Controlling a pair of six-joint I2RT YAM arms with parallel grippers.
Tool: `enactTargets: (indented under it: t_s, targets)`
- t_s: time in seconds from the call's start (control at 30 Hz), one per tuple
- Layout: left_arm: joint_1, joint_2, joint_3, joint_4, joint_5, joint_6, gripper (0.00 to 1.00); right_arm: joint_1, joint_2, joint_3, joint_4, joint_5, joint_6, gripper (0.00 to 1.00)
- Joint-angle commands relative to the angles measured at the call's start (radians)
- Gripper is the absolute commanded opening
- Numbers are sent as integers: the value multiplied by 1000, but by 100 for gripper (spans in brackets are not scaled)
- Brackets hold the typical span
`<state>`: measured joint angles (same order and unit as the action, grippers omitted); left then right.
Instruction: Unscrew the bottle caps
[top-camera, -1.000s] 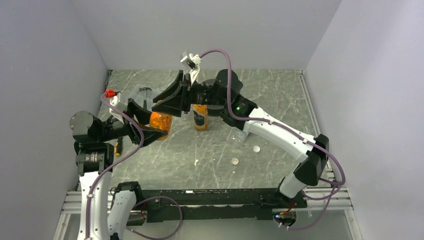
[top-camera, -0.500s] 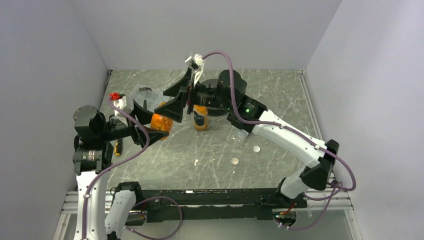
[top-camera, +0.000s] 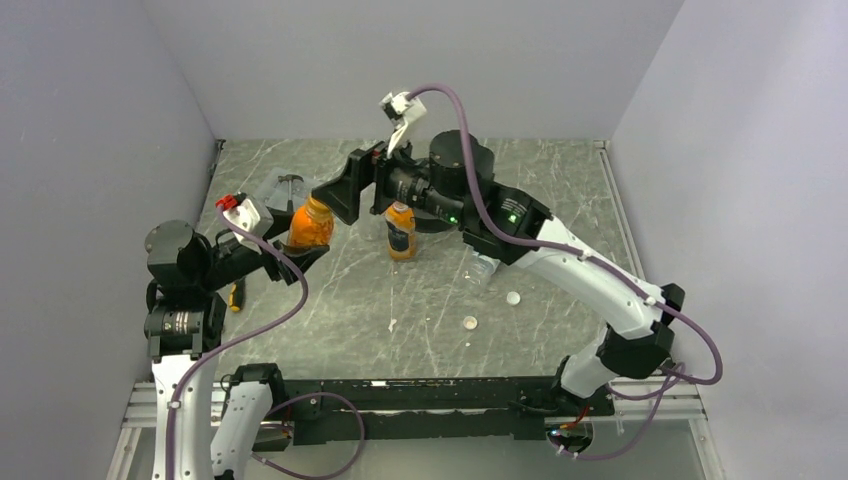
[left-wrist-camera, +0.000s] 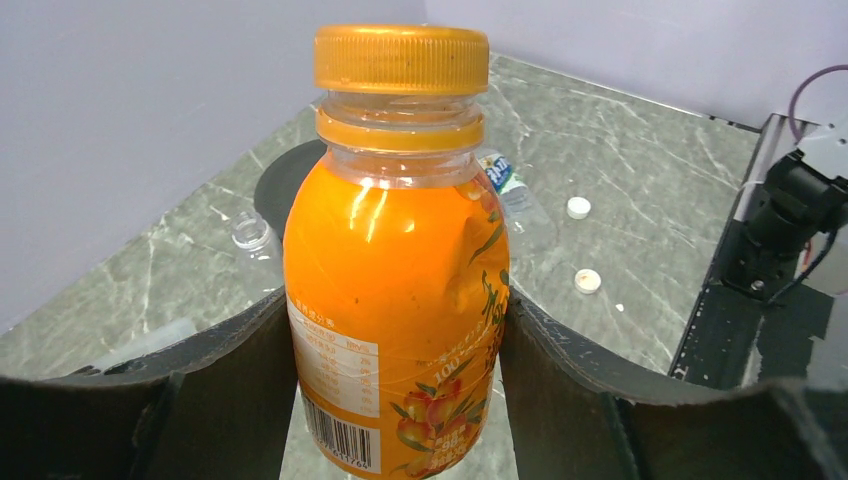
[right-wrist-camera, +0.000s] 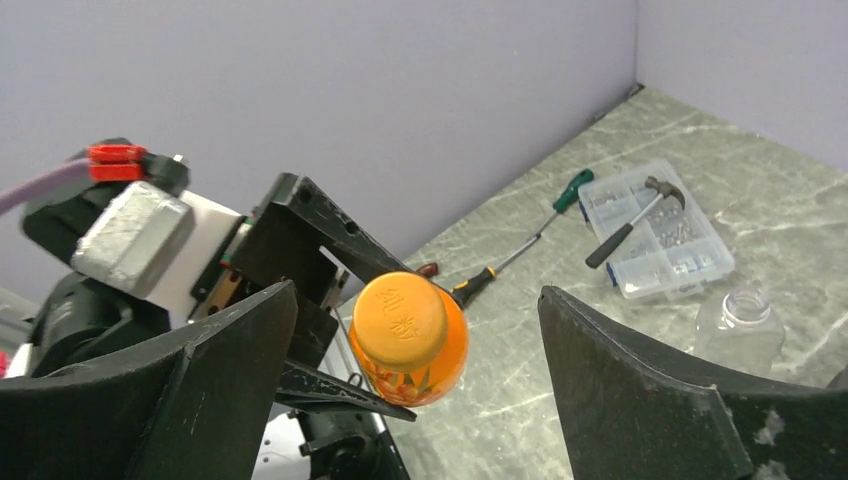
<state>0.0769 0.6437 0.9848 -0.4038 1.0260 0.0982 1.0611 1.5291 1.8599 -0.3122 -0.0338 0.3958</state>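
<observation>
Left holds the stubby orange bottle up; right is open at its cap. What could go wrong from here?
1. The left gripper holds the stubby orange bottle only by its smooth sides; when the right gripper twists the orange cap, the bottle may spin with it.
2. It looks empty and its wall is dented, so it could buckle before the cap loosens.
3. The tall orange bottle stands close by the right arm and could be knocked.

Stubby orange bottle (left-wrist-camera: 395, 300): base cut off, left wrist view. Clear bottle (right-wrist-camera: 738, 320): lower part hidden behind right gripper (right-wrist-camera: 415, 300) finger. Tall orange bottle (top-camera: 400, 232): label unreadable.
</observation>
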Motion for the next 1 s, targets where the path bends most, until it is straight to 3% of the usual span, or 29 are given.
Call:
enactTargets:
  t_s: [0.0,0.2,0.97]
  targets:
    - [-2,6,-4,27,-50,35,5,22,54,61,-47,19,11,92]
    - [-2,9,-9,23,-54,35,5,39,112,103,-25,-8,20,86]
    - [-3,3,-16,-7,-31,48,4,39,136,95,-4,-20,24,29]
